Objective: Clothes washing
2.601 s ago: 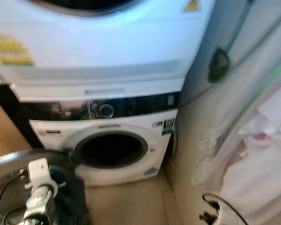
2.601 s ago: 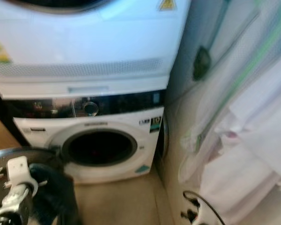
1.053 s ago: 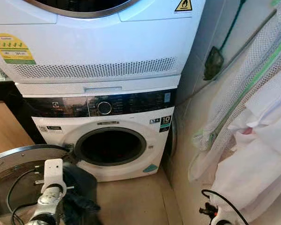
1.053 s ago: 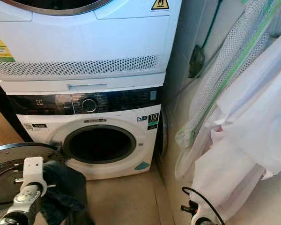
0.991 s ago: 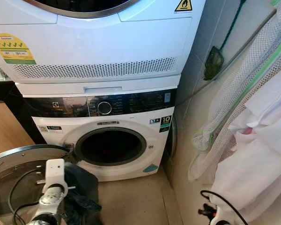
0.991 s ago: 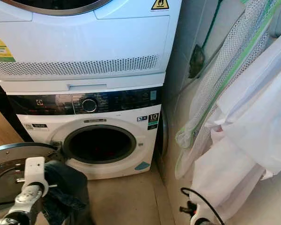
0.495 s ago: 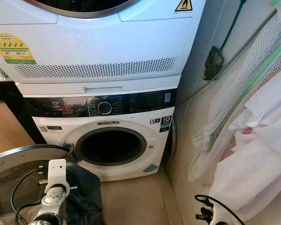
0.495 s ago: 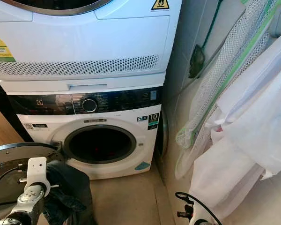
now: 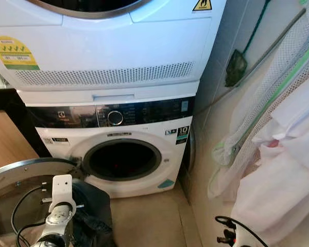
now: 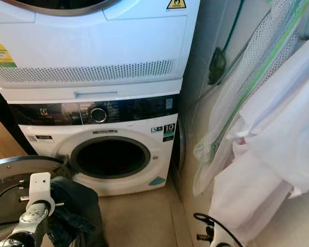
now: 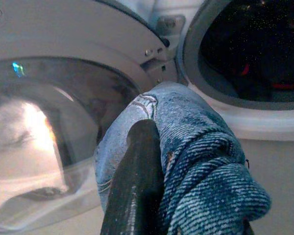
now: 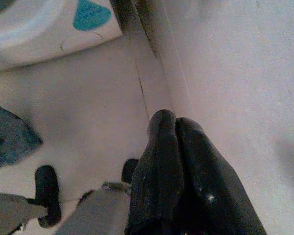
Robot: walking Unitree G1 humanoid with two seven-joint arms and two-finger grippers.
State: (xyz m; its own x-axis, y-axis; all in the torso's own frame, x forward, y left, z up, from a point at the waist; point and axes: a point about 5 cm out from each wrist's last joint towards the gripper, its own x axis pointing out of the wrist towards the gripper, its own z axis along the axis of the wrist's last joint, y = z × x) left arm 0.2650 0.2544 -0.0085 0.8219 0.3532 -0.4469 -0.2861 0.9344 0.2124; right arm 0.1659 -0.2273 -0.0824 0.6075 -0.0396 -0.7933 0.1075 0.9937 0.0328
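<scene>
A white front-loading washer stands under a stacked dryer, and its round drum opening (image 9: 122, 160) is dark. Its glass door (image 9: 18, 177) is swung wide open to the left. My left arm (image 9: 60, 213) is low in front of that door. Dark blue jeans (image 9: 92, 208) hang bunched from it, just left of and below the opening. In the left wrist view my left gripper (image 11: 161, 147) is shut on the jeans (image 11: 201, 161). The denim drapes over one black finger (image 11: 137, 181) and hides the other. My right gripper (image 12: 175, 147) is shut and empty, pointing at the floor by the wall.
The dryer (image 9: 108, 46) sits on top of the washer. A mesh laundry bag (image 9: 262, 103) and white garments (image 9: 283, 180) hang along the tiled wall on the right. Beige floor (image 9: 149, 221) lies before the washer. A wooden panel (image 9: 5, 141) stands at the left.
The blurred view from 2.6 s ago has steadied. My left arm with the jeans has crept slightly right, toward the washer. My right arm sits a little lower in view.
</scene>
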